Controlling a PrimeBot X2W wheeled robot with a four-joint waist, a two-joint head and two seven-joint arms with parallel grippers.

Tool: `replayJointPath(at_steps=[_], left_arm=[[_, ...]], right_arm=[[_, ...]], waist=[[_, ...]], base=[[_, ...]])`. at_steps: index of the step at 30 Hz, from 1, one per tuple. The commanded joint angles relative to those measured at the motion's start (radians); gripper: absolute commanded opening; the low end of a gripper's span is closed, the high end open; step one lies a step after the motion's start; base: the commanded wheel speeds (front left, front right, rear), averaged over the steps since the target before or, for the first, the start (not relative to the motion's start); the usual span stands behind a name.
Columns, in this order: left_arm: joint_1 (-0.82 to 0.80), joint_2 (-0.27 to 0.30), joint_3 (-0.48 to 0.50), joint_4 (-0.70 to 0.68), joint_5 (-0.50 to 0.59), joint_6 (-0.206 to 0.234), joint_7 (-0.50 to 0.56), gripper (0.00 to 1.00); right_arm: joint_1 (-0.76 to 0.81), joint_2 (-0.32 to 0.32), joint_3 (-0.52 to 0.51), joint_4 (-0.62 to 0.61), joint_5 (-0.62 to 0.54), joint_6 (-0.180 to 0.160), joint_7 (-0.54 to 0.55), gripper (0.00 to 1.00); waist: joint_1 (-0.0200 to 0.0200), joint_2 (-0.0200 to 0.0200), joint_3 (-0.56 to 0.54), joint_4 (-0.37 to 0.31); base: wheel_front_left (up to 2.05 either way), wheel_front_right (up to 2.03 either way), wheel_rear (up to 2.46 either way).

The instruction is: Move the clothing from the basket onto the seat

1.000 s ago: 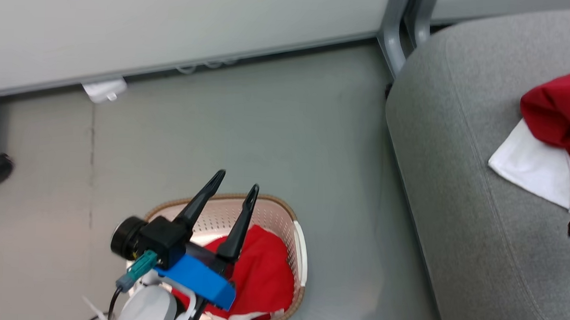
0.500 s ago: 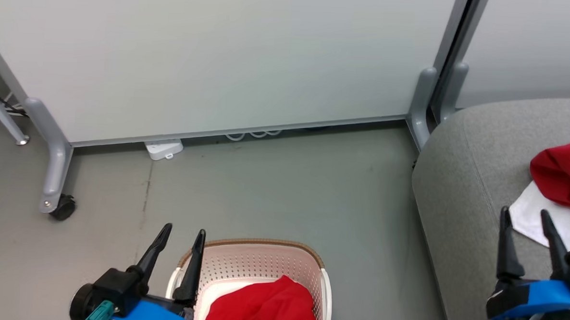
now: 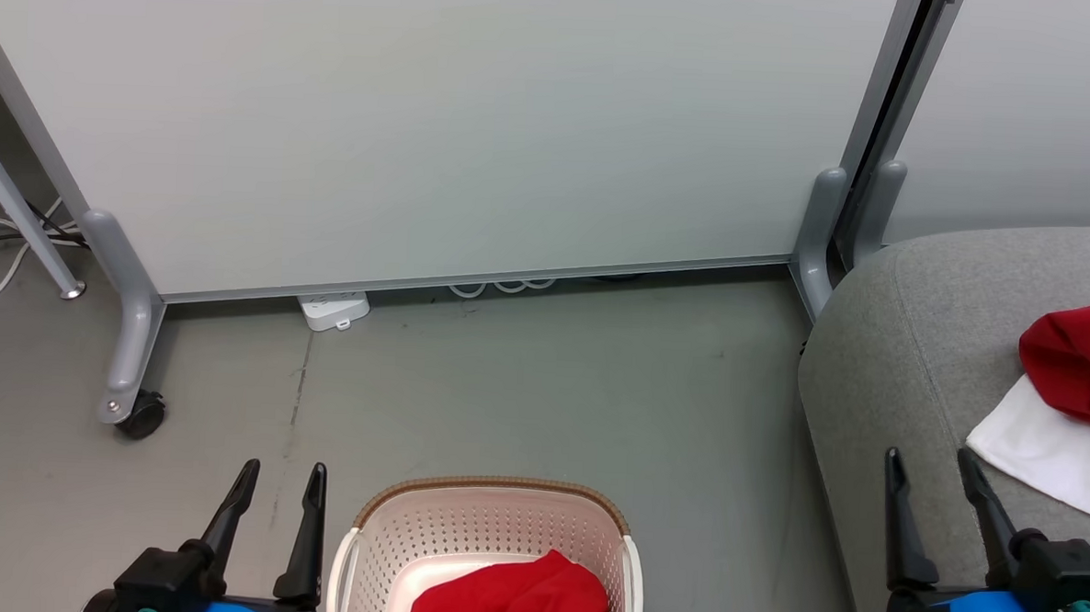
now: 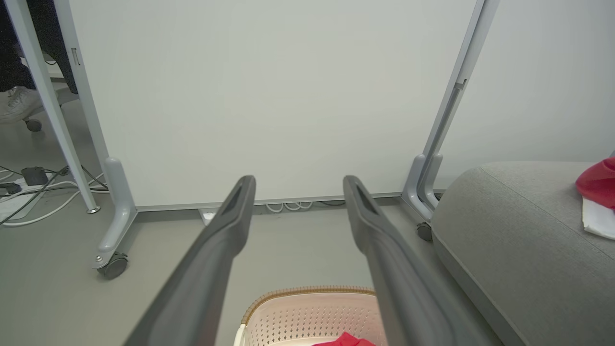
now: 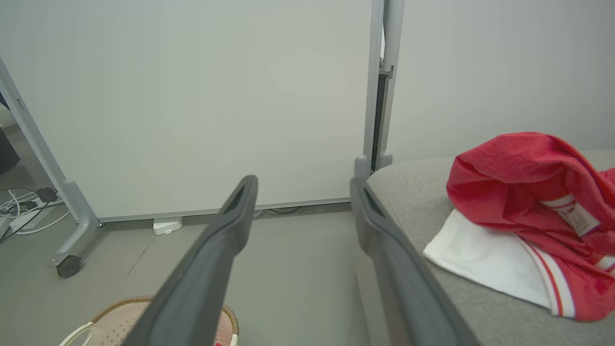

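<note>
- Jaws on the left gripper (image 3: 283, 471) stood wide, holding nothing; it hovered high over the grey floor (image 3: 551, 380), just beside the cream-white perforated plastic basket (image 3: 491, 484) with its brown woven-look rim.
- Both sets of long dark fingers pointed forward toward the pale partition panel (image 3: 470, 128).
- The right gripper (image 3: 929, 456) hung above the front edge of the light grey woven-fabric sofa seat (image 3: 883, 358), spread just as wide and empty.
- One soft bright red garment (image 3: 518, 599) lay bunched in the basket.
- A second red garment (image 3: 1080, 366), with a white panel and stripe trim, lay on the seat, near the right gripper but apart.
</note>
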Motion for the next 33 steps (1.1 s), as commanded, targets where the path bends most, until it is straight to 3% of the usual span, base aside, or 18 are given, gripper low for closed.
replayJointPath(at_steps=[1,21,28,33], left_arm=[[0.014,0.004,0.010,0.003,0.008,-0.004,-0.003,1.00],[-0.001,-0.018,0.023,0.017,0.019,-0.004,-0.003,1.00],[-0.040,-0.019,-0.002,0.023,0.018,-0.004,-0.003,1.00],[-0.108,-0.013,-0.041,0.047,0.010,-0.004,-0.003,1.00]], right_arm=[[0.016,0.006,0.008,0.002,-0.006,-0.001,0.001,1.00],[-0.018,0.009,0.026,0.015,0.015,-0.001,-0.001,1.00],[-0.060,0.008,0.028,-0.019,0.013,-0.001,0.002,1.00],[-0.122,0.008,0.030,-0.071,-0.003,-0.001,0.012,1.00]], waist=[[0.0000,-0.0001,0.000,-0.001],[0.0000,-0.0001,0.030,0.006],[0.0000,-0.0001,0.114,-0.009],[0.0000,-0.0001,0.231,-0.032]], base=[[0.00,0.00,0.00],[0.00,0.00,0.00],[0.00,0.00,0.00],[0.00,0.00,0.00]])
